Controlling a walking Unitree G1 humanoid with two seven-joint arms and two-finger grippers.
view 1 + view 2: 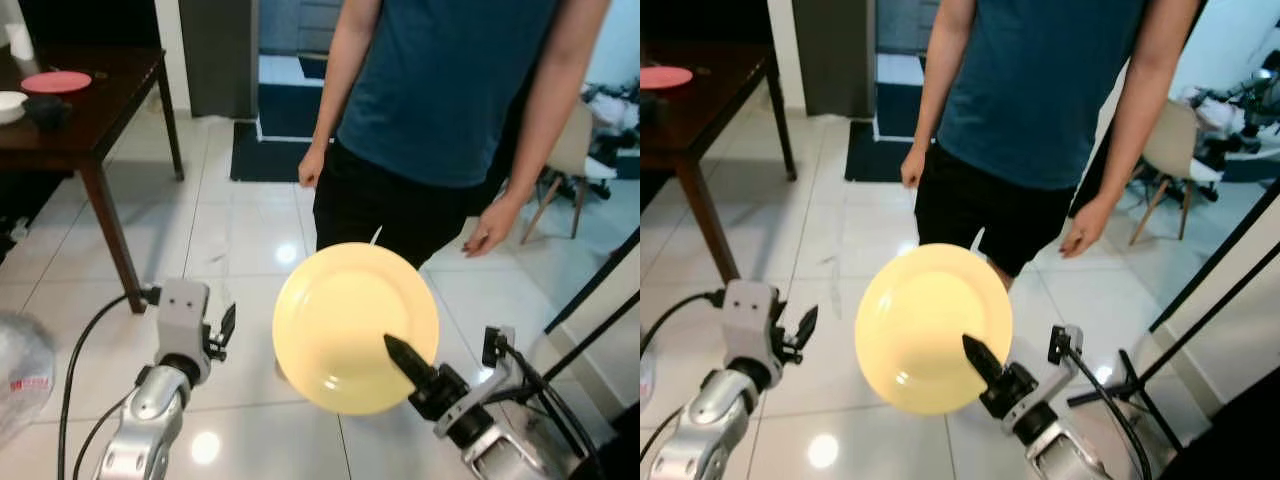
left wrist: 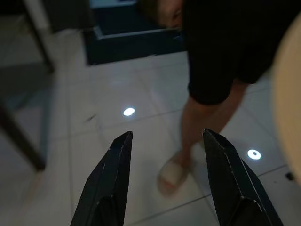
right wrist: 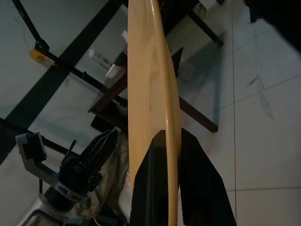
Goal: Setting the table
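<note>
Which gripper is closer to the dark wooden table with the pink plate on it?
Left. The left gripper, open and empty, hangs on the side of the dark wooden table, short of its near leg. The right gripper, clamped on the yellow plate's rim, is farther off.

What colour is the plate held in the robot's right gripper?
Pale yellow: the plate, pinched by the right gripper, shows best in the left eye view.

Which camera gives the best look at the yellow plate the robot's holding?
The left eye view: the yellow plate faces the camera whole, with the right gripper clamped on its lower rim. The right eye view shows much the same. The right wrist view sees it edge-on between the fingers; the left wrist view catches only a blurred sliver of rim.
</note>
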